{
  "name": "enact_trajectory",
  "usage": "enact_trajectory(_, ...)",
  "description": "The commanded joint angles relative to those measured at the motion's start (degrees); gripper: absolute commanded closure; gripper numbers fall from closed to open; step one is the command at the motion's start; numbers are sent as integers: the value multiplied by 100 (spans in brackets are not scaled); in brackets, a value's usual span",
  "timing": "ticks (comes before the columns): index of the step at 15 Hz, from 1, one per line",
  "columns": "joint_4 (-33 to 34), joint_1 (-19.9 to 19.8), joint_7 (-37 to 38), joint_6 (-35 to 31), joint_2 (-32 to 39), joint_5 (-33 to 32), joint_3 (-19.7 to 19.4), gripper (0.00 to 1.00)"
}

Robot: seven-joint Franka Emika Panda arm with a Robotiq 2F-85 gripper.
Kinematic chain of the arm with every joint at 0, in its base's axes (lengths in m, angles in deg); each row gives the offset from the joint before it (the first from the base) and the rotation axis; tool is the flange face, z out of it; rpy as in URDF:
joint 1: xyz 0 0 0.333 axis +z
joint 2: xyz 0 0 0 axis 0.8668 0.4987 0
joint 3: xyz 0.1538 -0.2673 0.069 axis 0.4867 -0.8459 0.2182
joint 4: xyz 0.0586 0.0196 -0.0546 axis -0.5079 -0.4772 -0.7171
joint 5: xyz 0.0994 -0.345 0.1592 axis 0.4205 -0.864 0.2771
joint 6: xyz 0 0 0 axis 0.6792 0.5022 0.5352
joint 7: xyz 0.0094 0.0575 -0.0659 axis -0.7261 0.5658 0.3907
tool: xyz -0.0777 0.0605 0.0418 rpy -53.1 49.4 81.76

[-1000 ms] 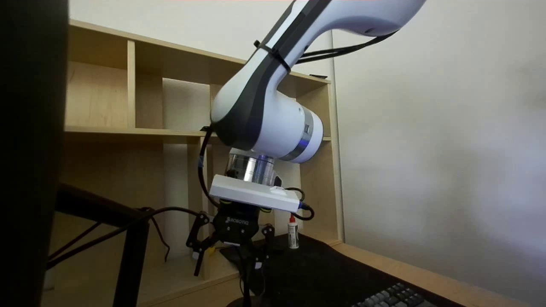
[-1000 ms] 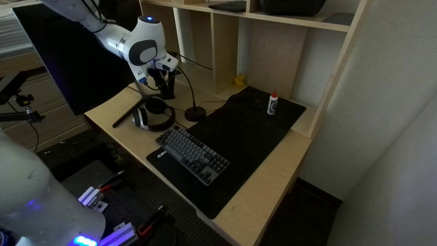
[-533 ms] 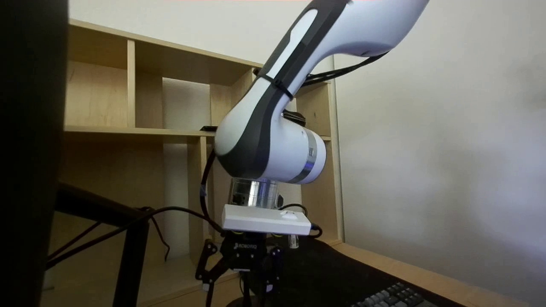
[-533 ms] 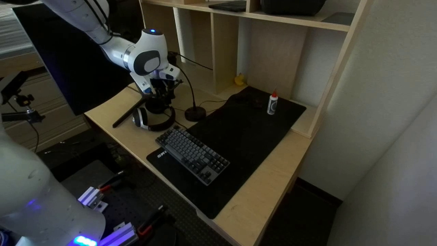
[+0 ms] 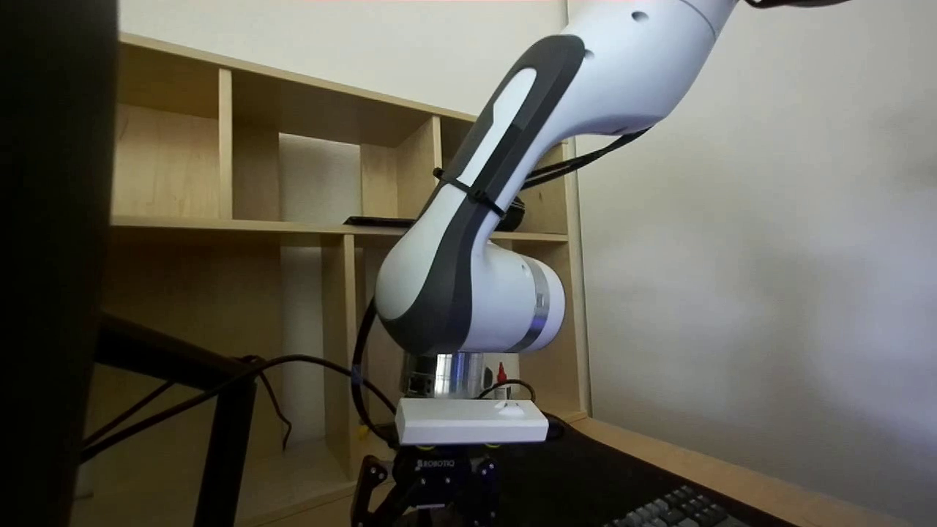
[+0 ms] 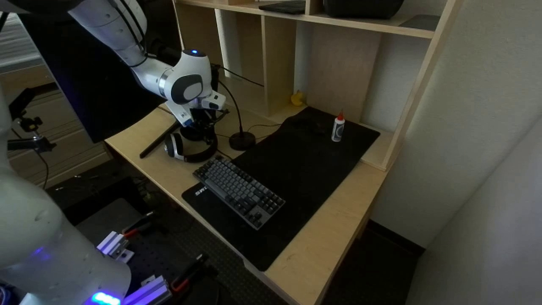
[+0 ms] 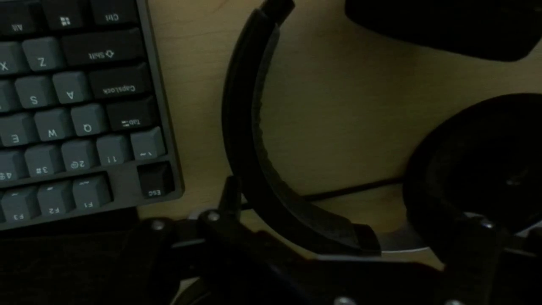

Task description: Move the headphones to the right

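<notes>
The headphones lie on the wooden desk beside the keyboard. In an exterior view their dark headband and silver-trimmed ear cup show, with the far ear cup partly hidden behind the gripper. In the wrist view the headband curves through the middle, with a round ear cup at the right. My gripper is open, its fingers wide apart, with the lower end of the headband between them in that view. It holds nothing. In an exterior view the gripper points down and its fingertips are cut off by the frame edge.
A grey keyboard lies on the black desk mat. A microphone stand and monitor leg flank the headphones. A glue bottle and yellow duck are farther back by the shelf.
My arm and open gripper have moved down towards the headphones, and slightly right in one exterior view. The headphones have not visibly moved.
</notes>
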Motion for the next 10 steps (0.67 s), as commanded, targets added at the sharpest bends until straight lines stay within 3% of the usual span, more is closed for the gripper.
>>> enact_trajectory(1,72,135,188,-61,314,-146,-173,0)
enact_trajectory(7,314,127,190,-124,656,-69,-188,0)
enact_trajectory(9,407,154,231,-76,729,-105,-225,26)
enact_trajectory(10,427,166,271,-98,784,-113,-256,6)
